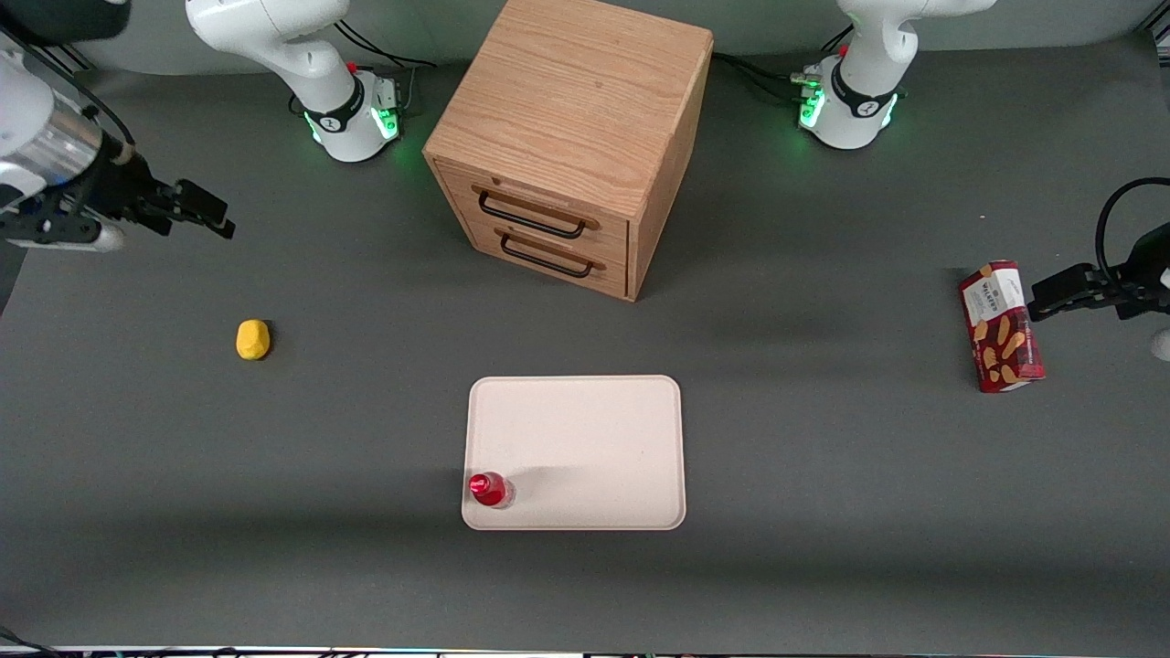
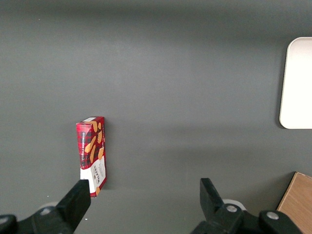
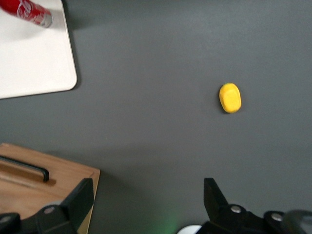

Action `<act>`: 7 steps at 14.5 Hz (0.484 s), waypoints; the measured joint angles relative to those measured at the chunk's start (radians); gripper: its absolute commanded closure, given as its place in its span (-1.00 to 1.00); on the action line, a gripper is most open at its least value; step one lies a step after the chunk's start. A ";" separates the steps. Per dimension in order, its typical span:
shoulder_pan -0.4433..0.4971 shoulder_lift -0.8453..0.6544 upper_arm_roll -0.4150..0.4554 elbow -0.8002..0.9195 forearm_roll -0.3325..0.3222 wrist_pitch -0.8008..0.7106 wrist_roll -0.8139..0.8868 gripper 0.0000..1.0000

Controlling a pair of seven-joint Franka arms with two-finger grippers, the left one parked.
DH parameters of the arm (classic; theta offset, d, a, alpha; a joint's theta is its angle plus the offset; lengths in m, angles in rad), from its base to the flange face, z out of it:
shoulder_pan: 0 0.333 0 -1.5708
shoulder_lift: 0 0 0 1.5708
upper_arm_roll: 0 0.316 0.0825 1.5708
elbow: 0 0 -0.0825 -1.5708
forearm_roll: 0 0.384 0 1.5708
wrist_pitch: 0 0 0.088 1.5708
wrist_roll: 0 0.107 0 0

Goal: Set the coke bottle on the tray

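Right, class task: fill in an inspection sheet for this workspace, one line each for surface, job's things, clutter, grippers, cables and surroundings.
Surface: dark grey table.
Job's things: coke bottle stands upright on the tray, at a corner near the front camera.
Clutter: yellow lump, wafer box, two-drawer wooden cabinet.
Grippers: gripper open, empty, above the table at the working arm's end.
Cables: black leads at both arm bases.
Surroundings: two white robot arms at the table's back edge.

R arm raised w/ pincer (image 3: 144, 204) spread wide, holding nothing.

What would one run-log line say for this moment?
small red coke bottle: upright on pale beige tray corner | gripper: open, empty, raised toward working arm's end
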 measured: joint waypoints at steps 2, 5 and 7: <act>0.002 0.008 0.000 0.038 -0.001 -0.019 -0.003 -1.00; 0.003 0.047 0.000 0.079 -0.054 -0.020 -0.003 -1.00; 0.003 0.089 0.000 0.114 -0.068 -0.020 -0.003 -1.00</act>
